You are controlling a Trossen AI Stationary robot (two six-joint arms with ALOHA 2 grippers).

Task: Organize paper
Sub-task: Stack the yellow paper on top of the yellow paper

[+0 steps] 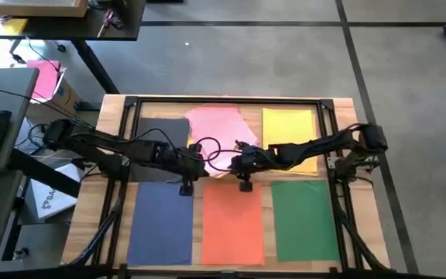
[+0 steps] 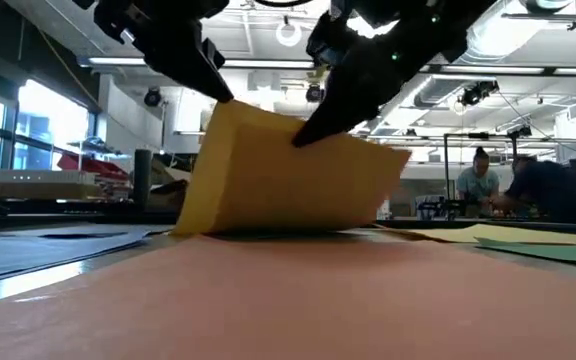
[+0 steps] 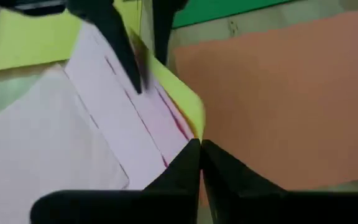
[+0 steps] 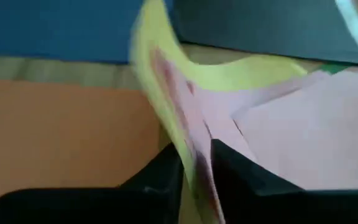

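Observation:
A small stack of pink and yellow paper [image 1: 217, 124] lies at the table's far middle. Its near edge is raised, and in the low view its yellow underside [image 2: 278, 180] faces the camera. My left gripper [image 1: 204, 165] and my right gripper [image 1: 226, 164] meet at that raised edge, the left shut on it, the right open around it. Flat on the table around them lie a dark grey sheet [image 1: 161, 132], a yellow sheet [image 1: 289, 128], a blue sheet [image 1: 161, 221], an orange sheet [image 1: 233, 225] and a green sheet [image 1: 304, 217]. My left gripper pinches the raised near edge of the stack [image 3: 188, 127] between its two fingers, several layers, pink over yellow. It comes slanting down from the table's left [image 2: 218, 95]. The edge is lifted, and the stack's far part stays on the table. My right gripper has the same raised edge [image 4: 188, 140] between its two open fingers, several layers, close beside the left gripper. It comes slanting down from the table's right [image 2: 303, 138]. The paper curves up into the fingers, tilted, its lower part on the table.
A black frame [image 1: 231, 101] runs around the working area on the wooden table. Desks, a keyboard and a box with a magenta sheet [image 1: 45, 77] stand off the table's left. People [image 2: 513, 185] are in the room beyond the far edge.

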